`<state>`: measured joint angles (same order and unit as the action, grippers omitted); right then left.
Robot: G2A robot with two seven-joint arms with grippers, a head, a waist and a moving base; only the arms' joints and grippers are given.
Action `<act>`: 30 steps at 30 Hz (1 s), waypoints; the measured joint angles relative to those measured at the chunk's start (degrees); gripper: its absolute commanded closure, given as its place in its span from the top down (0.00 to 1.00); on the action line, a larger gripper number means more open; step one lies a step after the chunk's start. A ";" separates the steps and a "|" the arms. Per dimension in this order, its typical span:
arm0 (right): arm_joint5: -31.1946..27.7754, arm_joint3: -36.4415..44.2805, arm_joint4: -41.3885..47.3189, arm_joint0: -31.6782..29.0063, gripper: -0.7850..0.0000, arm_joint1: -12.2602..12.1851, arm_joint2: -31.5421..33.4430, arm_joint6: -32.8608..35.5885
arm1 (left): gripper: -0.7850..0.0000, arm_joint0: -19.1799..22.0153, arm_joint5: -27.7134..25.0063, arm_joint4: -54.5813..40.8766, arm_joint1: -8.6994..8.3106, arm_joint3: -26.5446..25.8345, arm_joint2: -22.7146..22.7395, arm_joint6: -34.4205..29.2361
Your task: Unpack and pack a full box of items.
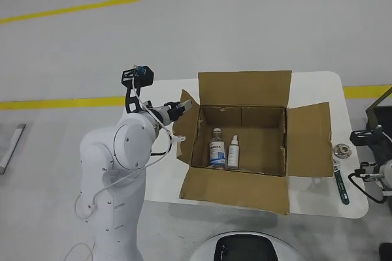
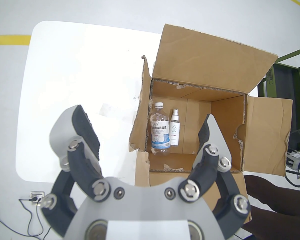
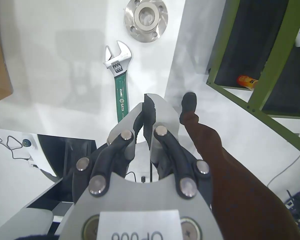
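On the counter the box stood with all four flaps folded out. Two things lay flat on its floor, against the wall on my left: a bottle and, just beside it, a slimmer spray bottle, caps pointing to the far wall. I could not tell whether the two touched.

I noted the left tool spread wide and empty, held above the counter just outside the box's left flap and looking down into the opening. The right tool was pressed closed on nothing, over the counter edge near a wrench and a flange that lay beyond the right flap.

My judgement: packing was the step in hand, with the wrench and flange left to put in the box. To do it well I would bring the right tool straight down over the wrench, clear of the right flap, and turn it so the pads cross the wrench's handle, not its jaws. One finger must slip between bottle and wall, the other between the two bottles; a careless close could pinch both.

Materials as inspected: corrugated card, ragged at the edges; clear smooth plastic holding liquid, round in section and likely to roll; glossy label; white spray bottle with narrow nozzle; machined metal flange; wrench with green handle.
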<state>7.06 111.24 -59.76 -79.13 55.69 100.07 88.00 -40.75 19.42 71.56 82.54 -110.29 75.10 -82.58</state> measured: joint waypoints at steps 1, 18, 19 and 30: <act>0.18 -0.50 0.69 0.08 0.41 -0.08 -0.26 0.00 | 1.00 0.00 0.00 0.00 0.00 0.00 0.00 0.00; 0.56 -7.41 3.12 4.46 0.46 -0.96 -8.26 0.00 | 1.00 0.00 0.00 0.00 0.00 0.00 0.00 0.00; 0.75 -7.54 2.73 4.62 0.47 -0.99 -8.43 0.00 | 1.00 0.00 0.00 0.00 0.00 0.00 0.00 0.00; 2.55 -6.95 -1.48 4.76 0.46 -1.25 -10.76 0.00 | 1.00 0.00 0.00 0.00 0.00 0.00 0.00 0.00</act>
<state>9.61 104.29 -61.24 -74.37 54.44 89.30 88.00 -40.75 19.42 71.56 82.54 -110.29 75.10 -82.58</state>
